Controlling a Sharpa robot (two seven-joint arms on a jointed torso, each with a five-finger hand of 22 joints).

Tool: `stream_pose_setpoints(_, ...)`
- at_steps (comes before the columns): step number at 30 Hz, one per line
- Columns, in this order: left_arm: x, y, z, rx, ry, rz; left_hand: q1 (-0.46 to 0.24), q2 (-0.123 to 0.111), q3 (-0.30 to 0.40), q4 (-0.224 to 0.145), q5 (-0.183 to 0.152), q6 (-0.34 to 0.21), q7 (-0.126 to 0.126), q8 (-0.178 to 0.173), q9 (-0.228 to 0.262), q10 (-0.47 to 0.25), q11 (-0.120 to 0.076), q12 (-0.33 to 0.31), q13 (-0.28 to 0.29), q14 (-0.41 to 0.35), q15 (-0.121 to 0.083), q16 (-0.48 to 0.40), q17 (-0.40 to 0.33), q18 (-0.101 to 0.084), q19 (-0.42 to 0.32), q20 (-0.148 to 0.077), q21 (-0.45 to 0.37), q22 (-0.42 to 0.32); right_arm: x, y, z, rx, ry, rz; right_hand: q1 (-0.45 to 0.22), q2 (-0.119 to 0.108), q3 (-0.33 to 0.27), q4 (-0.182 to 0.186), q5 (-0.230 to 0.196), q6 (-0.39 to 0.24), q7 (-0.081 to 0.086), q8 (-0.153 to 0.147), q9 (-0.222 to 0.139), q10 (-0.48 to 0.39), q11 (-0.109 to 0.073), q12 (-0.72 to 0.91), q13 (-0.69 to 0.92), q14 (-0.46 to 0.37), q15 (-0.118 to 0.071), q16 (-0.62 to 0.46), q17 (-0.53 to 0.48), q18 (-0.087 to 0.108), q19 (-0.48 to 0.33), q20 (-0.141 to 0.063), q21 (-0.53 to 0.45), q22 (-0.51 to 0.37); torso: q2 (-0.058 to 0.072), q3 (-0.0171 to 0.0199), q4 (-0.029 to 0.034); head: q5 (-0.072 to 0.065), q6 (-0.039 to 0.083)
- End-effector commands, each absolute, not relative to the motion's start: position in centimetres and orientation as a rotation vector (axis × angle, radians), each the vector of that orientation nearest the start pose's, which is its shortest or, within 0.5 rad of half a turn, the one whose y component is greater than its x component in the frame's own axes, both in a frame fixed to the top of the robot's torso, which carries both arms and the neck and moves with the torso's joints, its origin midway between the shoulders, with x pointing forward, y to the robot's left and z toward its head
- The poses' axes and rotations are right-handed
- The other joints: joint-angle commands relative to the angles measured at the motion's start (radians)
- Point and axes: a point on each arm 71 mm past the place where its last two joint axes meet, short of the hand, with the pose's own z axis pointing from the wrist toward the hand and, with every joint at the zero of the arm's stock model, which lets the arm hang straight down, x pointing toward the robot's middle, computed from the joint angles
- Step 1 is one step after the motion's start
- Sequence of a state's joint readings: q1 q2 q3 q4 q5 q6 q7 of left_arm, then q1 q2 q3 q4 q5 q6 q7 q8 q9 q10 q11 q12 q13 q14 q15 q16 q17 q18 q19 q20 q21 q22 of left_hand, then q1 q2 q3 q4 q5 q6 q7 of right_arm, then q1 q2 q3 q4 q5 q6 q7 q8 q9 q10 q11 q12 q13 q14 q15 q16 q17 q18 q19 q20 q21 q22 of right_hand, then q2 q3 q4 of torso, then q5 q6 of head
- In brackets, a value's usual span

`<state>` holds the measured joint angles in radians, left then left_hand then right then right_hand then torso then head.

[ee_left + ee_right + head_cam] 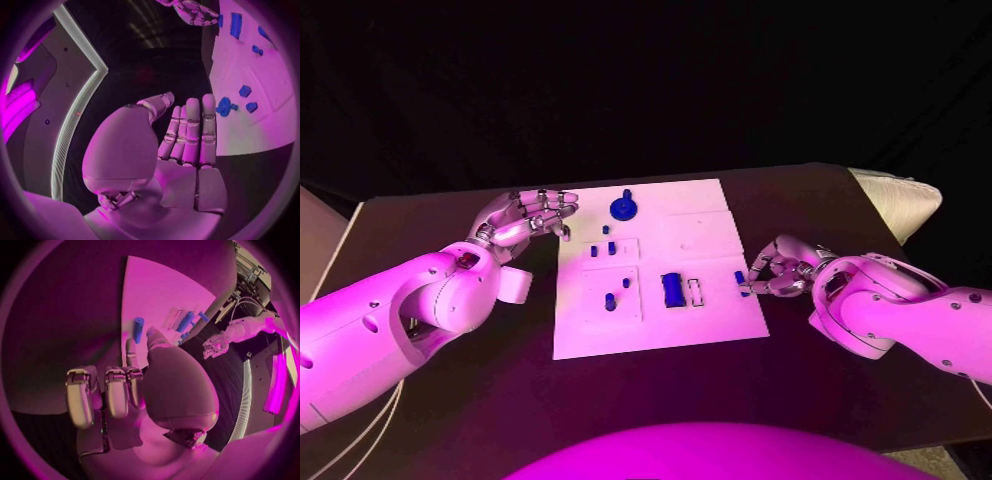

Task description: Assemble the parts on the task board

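Between the two hands lies the task board (661, 330), one white plate on the black table (444, 225).

One left hand (528, 215) hovers just beside the board's far left edge, fingers close together and partly curled, grasping nothing. One right hand (780, 270) sits at the board's right edge with fingers curled; beside its fingertips stands a small blue part (741, 279), but I cannot tell if the hand pinches it or only touches it. On the board I count one round blue part (625, 208) near the left hand, about five small blue pegs (610, 247) toward the middle, and one larger blue block (672, 289) closer to the right hand. Bare table lies open outside each hand, and bare white board stays free near its front edge.
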<state>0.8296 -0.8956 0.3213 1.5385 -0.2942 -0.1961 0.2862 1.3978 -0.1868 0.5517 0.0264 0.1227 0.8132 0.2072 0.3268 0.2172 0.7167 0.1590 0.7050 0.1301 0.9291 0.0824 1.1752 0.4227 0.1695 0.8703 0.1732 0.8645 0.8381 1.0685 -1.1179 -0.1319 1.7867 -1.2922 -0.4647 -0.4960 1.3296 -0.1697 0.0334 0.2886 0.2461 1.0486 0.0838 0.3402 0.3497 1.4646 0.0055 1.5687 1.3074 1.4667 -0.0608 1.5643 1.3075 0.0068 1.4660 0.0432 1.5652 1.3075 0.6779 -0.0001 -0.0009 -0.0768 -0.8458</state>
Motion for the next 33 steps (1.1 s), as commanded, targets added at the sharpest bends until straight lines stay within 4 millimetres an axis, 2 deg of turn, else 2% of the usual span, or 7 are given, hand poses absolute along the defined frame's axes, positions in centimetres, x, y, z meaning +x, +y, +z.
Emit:
stream_pose_setpoints(1, 46.1, 23.5, -22.2, -1.079, 1.487, -1.567, 0.004, 0.002, -0.006, 0.003, 0.006, -0.007, 0.005, 0.005, -0.002, -0.006, -0.002, 0.006, -0.001, -0.008, 0.001, 0.004, -0.002, 0.015, 0.007, 0.003, -0.007, -0.002, 39.3, -28.0, -25.6, 0.355, 1.917, 0.312, -0.018, 0.001, -0.004, 0.006, 0.003, 0.008, 0.002, 0.001, 0.001, 0.106, 0.004, 0.002, 0.263, 0.098, 0.004, -0.003, 0.237, -0.007, 0.105, 0.005, 0.006, 0.263, 0.001, -0.0028, 0.0006, 0.001, -0.002)
stream_pose_setpoints(8, 46.1, 23.5, -22.2, -1.08, 1.491, -1.566, 0.004, 0.002, -0.006, 0.003, 0.006, -0.007, 0.005, 0.005, -0.002, -0.006, -0.002, 0.006, -0.001, -0.008, 0.001, 0.004, -0.002, 0.015, 0.007, 0.003, -0.007, -0.002, 39.4, -27.3, -26.0, 0.345, 1.922, 0.316, -0.022, 0.001, -0.004, 0.006, 0.003, 0.009, 0.001, 0.001, 0.002, 0.106, 0.004, 0.002, 0.263, 0.099, 0.004, -0.003, 0.238, -0.007, 0.105, 0.005, 0.006, 0.263, 0.001, -0.0013, -0.0008, 0.005, -0.006)
stream_pose_setpoints(22, 46.1, 23.6, -22.2, -1.081, 1.494, -1.565, 0.004, 0.002, -0.006, 0.003, 0.006, -0.007, 0.005, 0.005, -0.002, -0.006, -0.002, 0.006, -0.001, -0.008, 0.001, 0.004, -0.002, 0.015, 0.007, 0.003, -0.007, -0.002, 40.2, -26.9, -27.0, 0.256, 1.933, 0.237, 0.003, 0.006, 0.012, 0.001, 0.007, 0.012, -0.004, 0.004, 0.005, 0.106, -0.001, 0.002, 0.263, 0.099, 0.001, -0.002, 0.24, -0.007, 0.105, 0.003, 0.006, 0.263, -0.001, -0.0023, -0.001, 0.016, -0.012)
stream_pose_setpoints(26, 46.1, 23.7, -22.2, -1.081, 1.494, -1.564, 0.004, 0.002, -0.006, 0.003, 0.007, -0.008, 0.005, 0.006, -0.002, -0.007, -0.002, 0.007, -0.002, -0.008, 0.001, 0.004, -0.002, 0.015, 0.007, 0.003, -0.007, -0.002, 40.4, -26.8, -27.3, 0.243, 1.933, 0.214, 0.02, 0.007, 0.024, 0.0, 0.025, 0.015, -0.006, 0.006, 0.006, 0.106, -0.003, 0.002, 0.263, 0.099, -0.001, -0.002, 0.241, -0.007, 0.105, 0.001, 0.006, 0.263, -0.001, -0.0022, -0.0024, 0.018, -0.012)
stream_pose_setpoints(29, 46.0, 23.7, -22.2, -1.081, 1.495, -1.564, 0.004, 0.002, -0.006, 0.003, 0.007, -0.008, 0.005, 0.006, -0.002, -0.007, -0.002, 0.007, -0.002, -0.008, 0.001, 0.004, -0.002, 0.015, 0.007, 0.003, -0.007, -0.002, 40.4, -26.5, -27.4, 0.236, 1.933, 0.21, 0.07, 0.013, 0.078, -0.001, 0.004, 0.02, -0.012, 0.007, 0.008, 0.106, -0.008, 0.002, 0.263, 0.099, -0.006, -0.002, 0.24, -0.007, 0.105, -0.005, 0.006, 0.263, 0.0, -0.0018, -0.0022, 0.017, -0.013)
stream_pose_setpoints(31, 46.0, 23.7, -22.2, -1.081, 1.495, -1.564, 0.004, 0.002, -0.006, 0.003, 0.007, -0.008, 0.005, 0.006, -0.002, -0.007, -0.002, 0.007, -0.002, -0.008, 0.001, 0.004, -0.002, 0.015, 0.007, 0.003, -0.007, -0.002, 40.4, -26.3, -27.4, 0.232, 1.93, 0.216, 0.102, 0.012, 0.13, -0.005, 0.013, 0.025, -0.016, 0.008, 0.009, 0.106, -0.012, 0.002, 0.263, 0.099, -0.01, -0.002, 0.241, -0.007, 0.105, -0.007, 0.006, 0.263, -0.001, -0.0014, -0.0023, 0.018, -0.012)
stream_pose_setpoints(33, 46.0, 23.7, -22.2, -1.081, 1.496, -1.564, 0.004, 0.002, -0.006, 0.003, 0.007, -0.008, 0.005, 0.006, -0.002, -0.007, -0.002, 0.007, -0.002, -0.008, 0.001, 0.004, -0.002, 0.015, 0.007, 0.003, -0.007, -0.002, 40.3, -26.0, -27.4, 0.231, 1.927, 0.224, 0.108, 0.009, 0.152, -0.005, 0.022, 0.028, -0.017, 0.01, 0.009, 0.106, -0.013, 0.002, 0.263, 0.099, -0.011, -0.002, 0.242, -0.007, 0.105, -0.008, 0.006, 0.263, -0.001, -0.0013, -0.0024, 0.017, -0.012)
